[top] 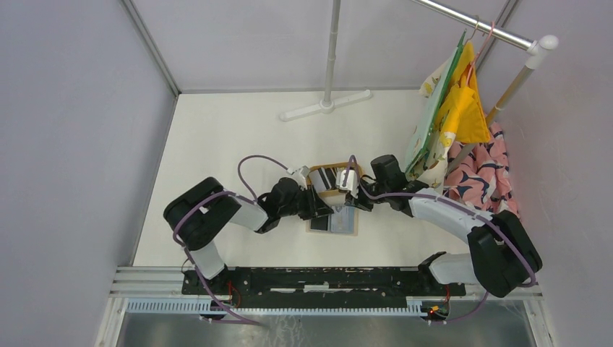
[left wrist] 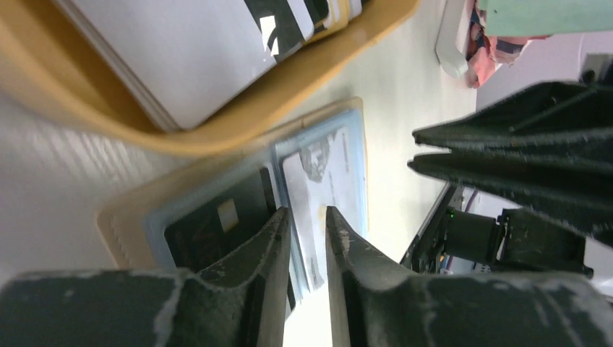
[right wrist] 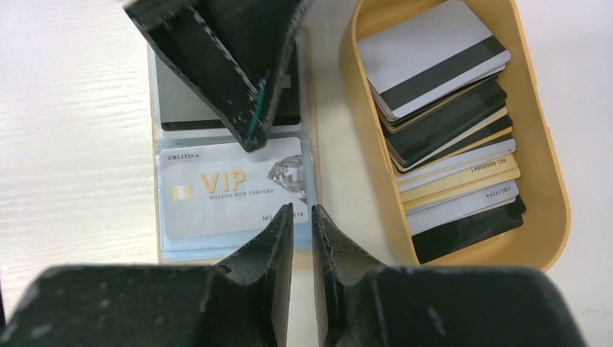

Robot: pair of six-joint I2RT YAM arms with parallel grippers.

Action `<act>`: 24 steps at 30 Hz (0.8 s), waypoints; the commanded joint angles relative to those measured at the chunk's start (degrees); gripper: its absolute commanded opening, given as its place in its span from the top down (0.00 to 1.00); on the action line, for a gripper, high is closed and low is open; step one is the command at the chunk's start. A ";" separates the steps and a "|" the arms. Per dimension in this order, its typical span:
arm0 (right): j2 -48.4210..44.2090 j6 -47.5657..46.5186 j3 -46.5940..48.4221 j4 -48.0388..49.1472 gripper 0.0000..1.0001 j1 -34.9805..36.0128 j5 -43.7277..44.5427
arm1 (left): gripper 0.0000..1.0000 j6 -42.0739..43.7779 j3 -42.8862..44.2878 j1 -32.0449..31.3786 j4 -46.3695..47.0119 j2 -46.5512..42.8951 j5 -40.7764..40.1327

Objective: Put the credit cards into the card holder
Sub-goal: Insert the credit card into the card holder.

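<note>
The beige card holder (right wrist: pixel 160 246) lies open on the table, light blue inside. A black card (right wrist: pixel 181 108) fills one pocket and a silver VIP card (right wrist: pixel 224 188) fills the other. More credit cards (right wrist: pixel 441 72) are stacked in the oval tan tray (right wrist: pixel 549 217) beside it. My left gripper (left wrist: pixel 307 217) is shut to a thin slit, empty, with its tip down on the holder's middle fold. My right gripper (right wrist: pixel 302 213) is shut, empty, over the holder's edge by the VIP card. In the top view both grippers (top: pixel 329 208) (top: pixel 352 201) meet over the holder (top: pixel 340 225).
The tray (top: pixel 325 168) stands just beyond the holder's far side. A clothes rack with hanging fabrics (top: pixel 455 116) stands at the right, and its white base (top: pixel 327 106) lies at the back. Grey walls close in left and right.
</note>
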 commanded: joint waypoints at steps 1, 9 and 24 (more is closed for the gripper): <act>-3.34 -3.00 -0.50 -1.71 0.79 -2.58 -5.37 | 0.67 3.01 -3.41 -0.35 4.54 -7.16 -1.02; -2.55 -19.76 -4.31 -7.49 0.81 -3.08 -9.94 | 0.68 10.35 -5.08 -0.44 -4.99 -15.85 -8.18; 3.19 -23.33 -2.61 -9.78 0.86 -2.73 -4.40 | 0.85 17.10 -1.48 -3.04 -11.82 -14.70 -13.57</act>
